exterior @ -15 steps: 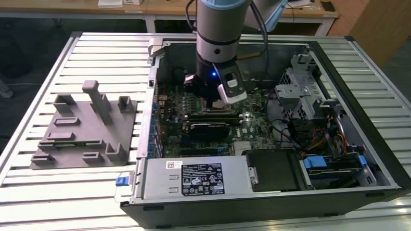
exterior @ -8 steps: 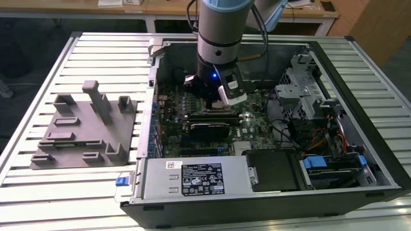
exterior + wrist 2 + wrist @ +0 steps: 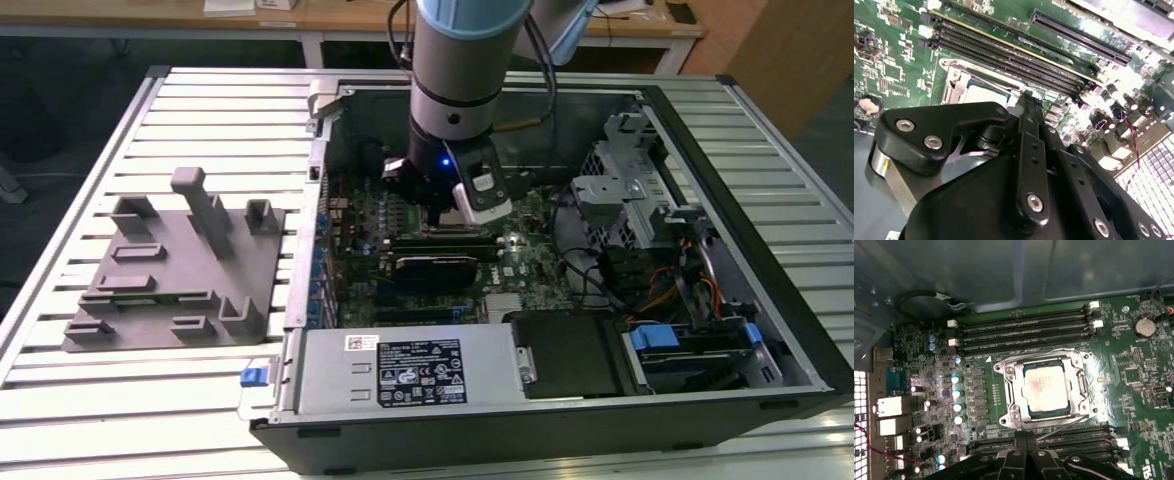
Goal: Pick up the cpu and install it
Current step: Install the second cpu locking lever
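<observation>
- We judge that the seating step is done or nearly done: in the first wrist view the cpu (image 3: 1046, 388) already lies flat inside the socket (image 3: 1010, 390) on the motherboard (image 3: 1134, 380), with the metal frame around it.
- The gripper (image 3: 1026, 442) hangs just above the board, near the edge of the socket, and its two fingers are pressed together with nothing between them.
- In the exterior view the arm (image 3: 461, 60) reaches down into the open computer case (image 3: 747, 250), and the grey fixture (image 3: 167, 265) stands on the slatted table (image 3: 80, 400), close beside the case, at the exterior view's left.
- In our judgement, any further move here calls for a slow and straight motion, because the socket frame and a thin lever are close to the fingertips.
- The cpu has a pale, silvery metal top, square and smooth, with a slight warm reflection.
- The socket frame is shiny stamped steel; the board is green with dark long memory slots (image 3: 1024, 330) and small round capacitors.
- The gripper is of matte black metal with bright screws.
</observation>
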Controlling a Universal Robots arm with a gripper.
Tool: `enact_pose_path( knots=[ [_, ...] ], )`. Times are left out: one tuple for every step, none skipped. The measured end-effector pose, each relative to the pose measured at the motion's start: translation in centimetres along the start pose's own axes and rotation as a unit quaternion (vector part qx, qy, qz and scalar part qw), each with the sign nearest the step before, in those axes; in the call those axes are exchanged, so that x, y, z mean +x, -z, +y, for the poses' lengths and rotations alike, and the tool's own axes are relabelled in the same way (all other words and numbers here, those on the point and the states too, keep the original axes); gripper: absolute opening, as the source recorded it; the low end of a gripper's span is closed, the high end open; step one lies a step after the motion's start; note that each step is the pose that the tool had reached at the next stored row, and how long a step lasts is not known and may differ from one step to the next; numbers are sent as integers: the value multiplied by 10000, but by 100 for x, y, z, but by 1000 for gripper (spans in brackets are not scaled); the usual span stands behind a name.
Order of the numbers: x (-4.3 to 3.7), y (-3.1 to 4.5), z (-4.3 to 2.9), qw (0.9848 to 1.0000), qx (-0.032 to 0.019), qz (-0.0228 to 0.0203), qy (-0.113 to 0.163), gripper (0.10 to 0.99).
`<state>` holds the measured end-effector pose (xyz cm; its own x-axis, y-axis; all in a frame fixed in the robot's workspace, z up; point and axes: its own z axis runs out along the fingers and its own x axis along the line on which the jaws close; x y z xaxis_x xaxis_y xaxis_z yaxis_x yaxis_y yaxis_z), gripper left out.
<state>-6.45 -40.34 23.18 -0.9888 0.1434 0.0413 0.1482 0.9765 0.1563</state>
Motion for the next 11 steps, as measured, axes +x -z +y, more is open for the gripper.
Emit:
enact_pose_path(
  knots=[
    [-1, -9, -8, 10000, -12, 4, 13, 106],
    [-3, -18, -16, 10000, -20, 7, 25, 106],
    [-4, -27, -26, 10000, -25, 10, 38, 106],
    [-6, -37, -37, 10000, -32, 13, 50, 106],
    [-8, -45, -47, 10000, -37, 16, 61, 106],
    [-9, -53, -56, 10000, -48, 19, 71, 106],
    [-10, -60, -66, 9999, -70, 24, 79, 106],
    [-10, -66, -75, 9999, -96, 29, 88, 106],
    [-9, -71, -87, 9999, -124, 33, 95, 106],
    [-9, -75, -102, 9998, -147, 37, 100, 106],
    [-7, -80, -117, 9998, -171, 41, 103, 106]
  ],
)
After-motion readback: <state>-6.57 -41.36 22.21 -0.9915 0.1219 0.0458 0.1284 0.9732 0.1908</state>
